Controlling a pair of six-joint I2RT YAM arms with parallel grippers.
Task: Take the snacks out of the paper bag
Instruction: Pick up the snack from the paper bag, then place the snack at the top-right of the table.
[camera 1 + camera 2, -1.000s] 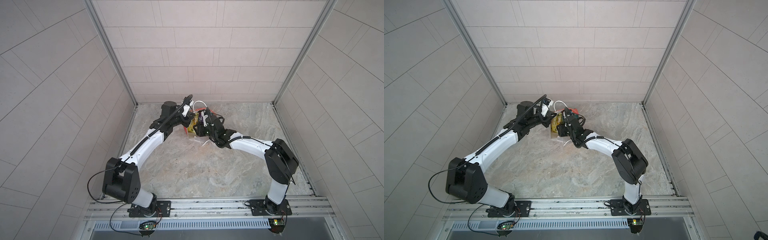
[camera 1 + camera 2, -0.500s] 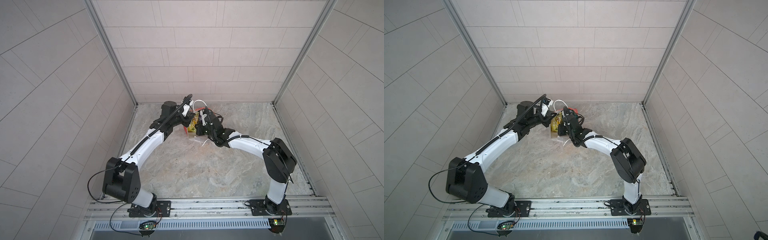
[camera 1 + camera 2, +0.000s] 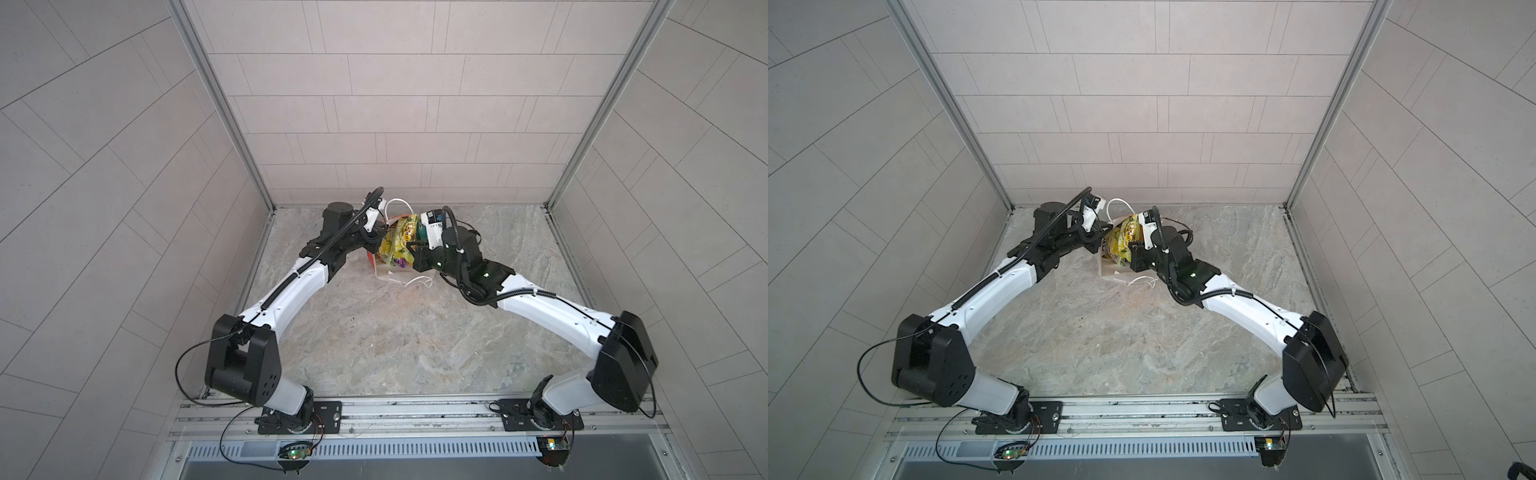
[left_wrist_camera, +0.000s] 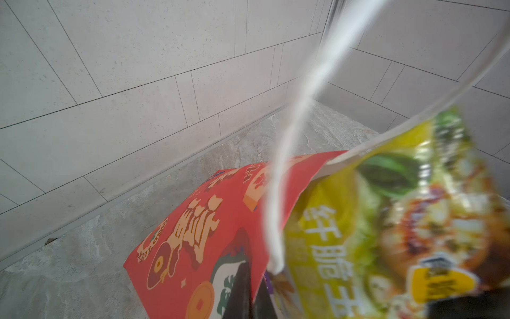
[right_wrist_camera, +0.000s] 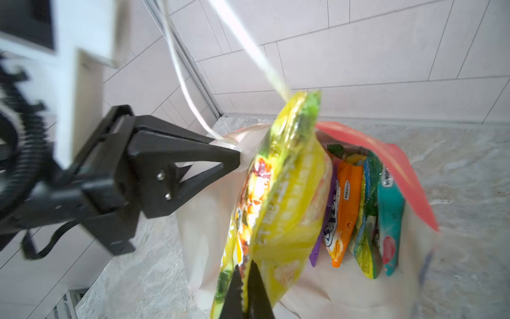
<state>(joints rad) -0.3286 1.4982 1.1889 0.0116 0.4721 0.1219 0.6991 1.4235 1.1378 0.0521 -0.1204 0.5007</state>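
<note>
Pinching paper bag (image 5: 408, 171) rim with left gripper (image 5: 234, 158), jaws closed on paper. Clamping yellow packet (image 5: 287, 193) edge with right gripper (image 5: 247, 279), jaws shut on it, packet partly above bag mouth. Risks: slipping from thin glossy edge grip, snagging handle cord (image 5: 190, 91), dragging other packets (image 5: 345, 207) out, tearing rim.

Grey marbled tabletop (image 3: 374, 340) enclosed by pale tiled walls (image 3: 395, 104), metal rail (image 3: 415, 411) in front.

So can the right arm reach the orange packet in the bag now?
Probably not yet: the right pincer is shut on the yellow packet, so it's full. The left pincer holds the bag open, so afterwards the way to the orange packet looks free.
</note>
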